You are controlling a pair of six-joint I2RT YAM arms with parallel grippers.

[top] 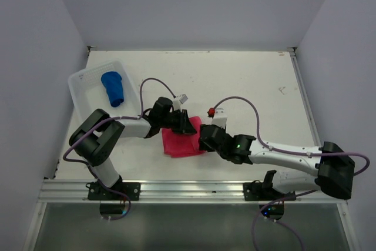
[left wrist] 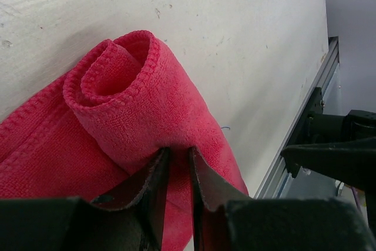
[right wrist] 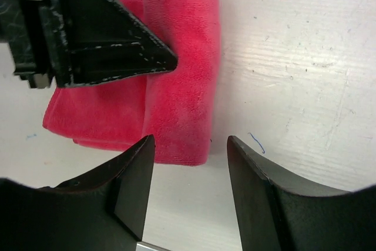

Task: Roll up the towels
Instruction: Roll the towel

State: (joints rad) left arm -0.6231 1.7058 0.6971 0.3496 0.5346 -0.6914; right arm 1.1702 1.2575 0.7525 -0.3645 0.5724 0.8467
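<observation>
The pink towel (left wrist: 129,110) lies on the white surface (top: 247,80) near its middle, a little toward the near edge, between the two arms. It is partly rolled: one side is wound into a thick roll whose spiral end shows in the left wrist view, and the other side lies flat on the surface beside the roll. The left pincer (left wrist: 178,156) reaches in from the left and is narrow, its two fingers pinched on a fold of the pink towel at the roll. The right pincer (right wrist: 189,151) comes in from the right and stands wide, with its fingers apart on either side of the roll's near end and neither finger pressing the cloth. The blue towel (top: 113,87) is rolled up and lies inside the white basket (top: 79,83) at the far left of the surface, well apart from both pincers.
</observation>
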